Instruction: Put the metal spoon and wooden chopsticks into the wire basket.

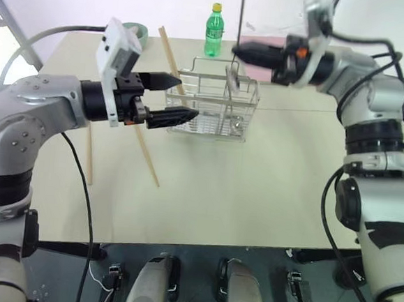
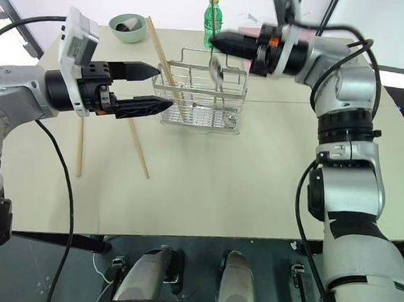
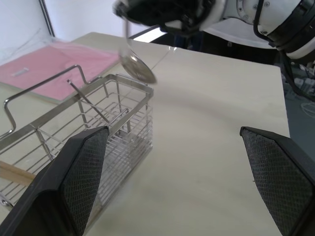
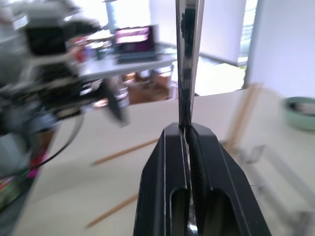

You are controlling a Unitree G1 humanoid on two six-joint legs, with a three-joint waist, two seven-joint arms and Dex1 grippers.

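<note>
The right tool (image 2: 221, 43) pinched the shiny metal spoon (image 2: 215, 68) above the silver wire basket (image 2: 202, 98); dropped askew, it could miss. The left tool (image 2: 151, 87) gaped empty.

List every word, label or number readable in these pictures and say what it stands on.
None can be read.
Green bottle: its label is too small to read.
Pink sheet: a small pale tag on it, too blurred to read.

Four wooden chopsticks (image 2: 165, 70): two standing in the single wire basket (image 2: 228, 98), two lying on the desk near its left edge. One metal spoon (image 2: 216, 69), one green bottle (image 2: 212, 19), one green bowl (image 2: 128, 27), one pink sheet (image 3: 49, 61).
</note>
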